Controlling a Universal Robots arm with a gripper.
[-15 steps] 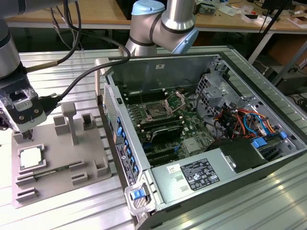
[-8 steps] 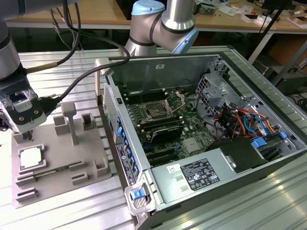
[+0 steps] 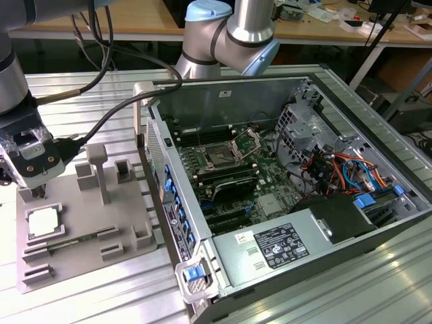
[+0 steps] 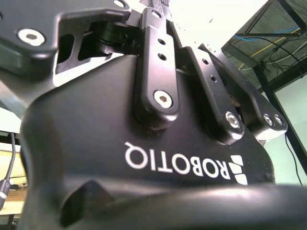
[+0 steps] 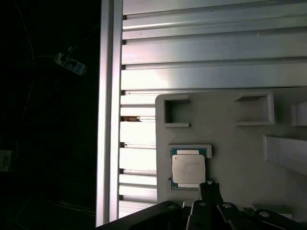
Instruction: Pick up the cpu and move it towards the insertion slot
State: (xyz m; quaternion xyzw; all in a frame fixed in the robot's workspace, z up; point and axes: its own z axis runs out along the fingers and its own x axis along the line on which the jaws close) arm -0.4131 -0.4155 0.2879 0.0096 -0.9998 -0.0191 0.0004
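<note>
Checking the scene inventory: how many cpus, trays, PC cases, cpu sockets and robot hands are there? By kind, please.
cpu: 1
grey tray: 1
open PC case: 1
insertion slot: 1
hand: 1
Total: 5

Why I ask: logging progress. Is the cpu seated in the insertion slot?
No, in the exterior view the cpu lies on the grey tray, outside the computer case that holds the insertion slot.
</note>
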